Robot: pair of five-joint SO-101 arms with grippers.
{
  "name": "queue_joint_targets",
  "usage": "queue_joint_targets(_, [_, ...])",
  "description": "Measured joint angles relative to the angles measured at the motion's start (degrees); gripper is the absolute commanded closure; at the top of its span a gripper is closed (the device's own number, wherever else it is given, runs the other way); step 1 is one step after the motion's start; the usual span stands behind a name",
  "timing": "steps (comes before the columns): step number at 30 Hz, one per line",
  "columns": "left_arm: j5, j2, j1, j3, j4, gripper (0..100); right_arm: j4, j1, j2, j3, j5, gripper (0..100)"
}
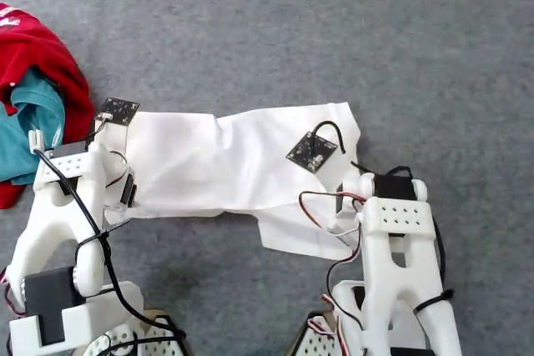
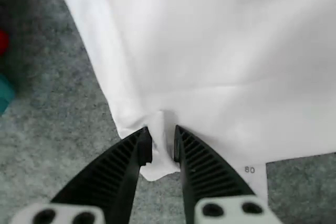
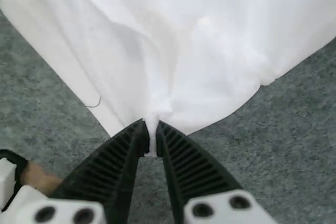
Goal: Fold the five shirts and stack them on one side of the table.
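Only the right end effector clamped tight.

grey felt tabletop (image 1: 450, 56), dim room beyond

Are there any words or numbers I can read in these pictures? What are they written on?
"80": a small dark number on a white label sticking out past the white shirt's edge, beside the left gripper.
White marks on the red shirt: too blurred and cut off to read.
No other words or numbers show.
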Motion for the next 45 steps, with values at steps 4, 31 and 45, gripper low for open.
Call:
queue_joint_targets(4, [0.1,0.0,0.0,-0.2,0.8,77,0.0,0.0,0.0,0.2,0.0,78.3])
queue_joint_targets(31, [28.8,8.2,7.0,-32.4,1.7,97,-2.5,-3.4,14.6,-27.5,-8.9,96.6])
queue_joint_targets(45, [36.9,39.5,4.0,-45.0,-3.0,97,-9.2,-0.8,60.9,-59.5,-13.5,96.6])
